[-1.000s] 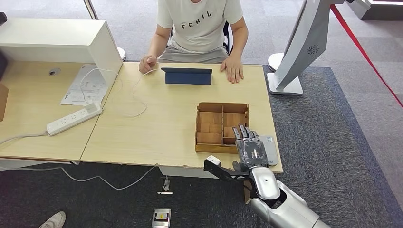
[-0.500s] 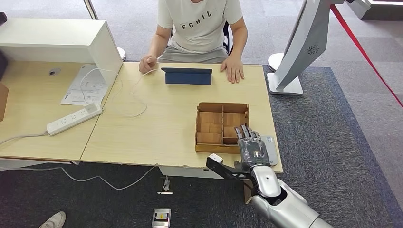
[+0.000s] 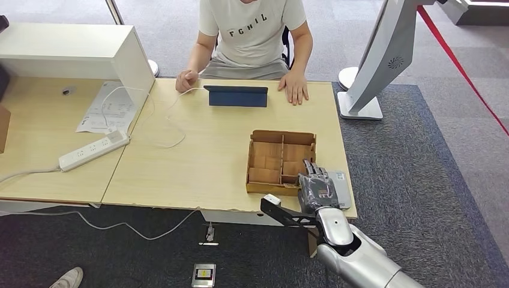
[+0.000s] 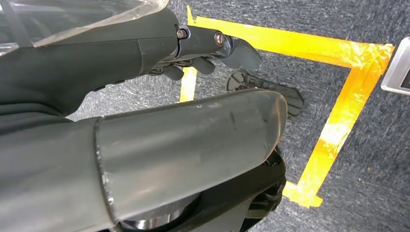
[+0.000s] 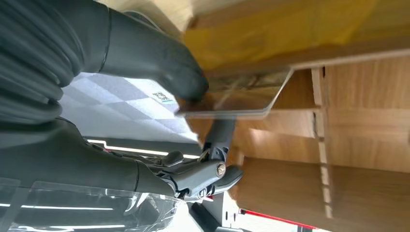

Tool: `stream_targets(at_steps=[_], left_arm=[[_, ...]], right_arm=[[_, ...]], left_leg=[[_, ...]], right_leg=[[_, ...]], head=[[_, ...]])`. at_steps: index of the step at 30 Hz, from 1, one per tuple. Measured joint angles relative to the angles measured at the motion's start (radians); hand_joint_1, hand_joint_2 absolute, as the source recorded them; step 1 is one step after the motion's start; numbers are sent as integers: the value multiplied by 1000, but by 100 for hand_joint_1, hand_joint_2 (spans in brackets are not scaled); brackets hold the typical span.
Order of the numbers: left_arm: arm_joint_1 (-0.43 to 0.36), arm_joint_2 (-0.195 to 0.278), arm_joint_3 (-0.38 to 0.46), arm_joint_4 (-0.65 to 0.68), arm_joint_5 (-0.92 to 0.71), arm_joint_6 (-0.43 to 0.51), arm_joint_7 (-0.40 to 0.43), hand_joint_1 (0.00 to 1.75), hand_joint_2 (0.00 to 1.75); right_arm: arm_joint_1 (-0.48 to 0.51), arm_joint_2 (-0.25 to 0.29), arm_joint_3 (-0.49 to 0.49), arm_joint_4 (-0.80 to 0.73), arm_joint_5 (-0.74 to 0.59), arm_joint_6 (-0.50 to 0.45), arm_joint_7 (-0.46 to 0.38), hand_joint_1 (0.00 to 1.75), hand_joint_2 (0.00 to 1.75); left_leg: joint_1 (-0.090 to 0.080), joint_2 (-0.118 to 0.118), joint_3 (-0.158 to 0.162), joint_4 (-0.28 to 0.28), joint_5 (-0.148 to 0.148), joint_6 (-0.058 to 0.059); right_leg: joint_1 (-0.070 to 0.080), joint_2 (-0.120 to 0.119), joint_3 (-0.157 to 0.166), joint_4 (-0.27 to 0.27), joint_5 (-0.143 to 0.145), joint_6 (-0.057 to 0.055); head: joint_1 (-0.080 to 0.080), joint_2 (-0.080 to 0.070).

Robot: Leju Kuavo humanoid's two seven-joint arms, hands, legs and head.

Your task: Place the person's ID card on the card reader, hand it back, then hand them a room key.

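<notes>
Head view, lower centre-right of the frame: the right hand [image 3: 317, 189] rests at the near edge of the worktop [image 3: 198, 162], over the near right corner of the wooden compartment tray [image 3: 280, 159], just beside a flat grey card reader [image 3: 342, 186]. In the right wrist view the thick grey thumb [image 5: 159, 63] pinches a thin card [image 5: 241, 94] against a darker finger beneath it; whether this is the room key or the ID card cannot be told. The card's long axis runs across the tray's dividers, its free end projecting away from the fingers over a compartment.

The person [image 3: 252, 36] sits at the upper centre of the frame, across the worktop, one hand [image 3: 294, 89] flat beside a blue tablet stand [image 3: 237, 96]. A handover would carry the card straight up the frame toward that hand.

The left hand [image 4: 212, 48] hangs above carpet with yellow floor tape [image 4: 338, 96], fingers extended and holding nothing.
</notes>
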Motion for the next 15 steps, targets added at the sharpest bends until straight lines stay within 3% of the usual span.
stream_targets(at_steps=[15], left_arm=[[0,0,-1,0,-15,-17,0,0,0]], right_arm=[[-5,-7,3,17,-6,-25,8,175,175]], left_leg=[[0,0,1,0,0,0]], right_leg=[[0,0,0,0,0,0]], head=[[0,0]])
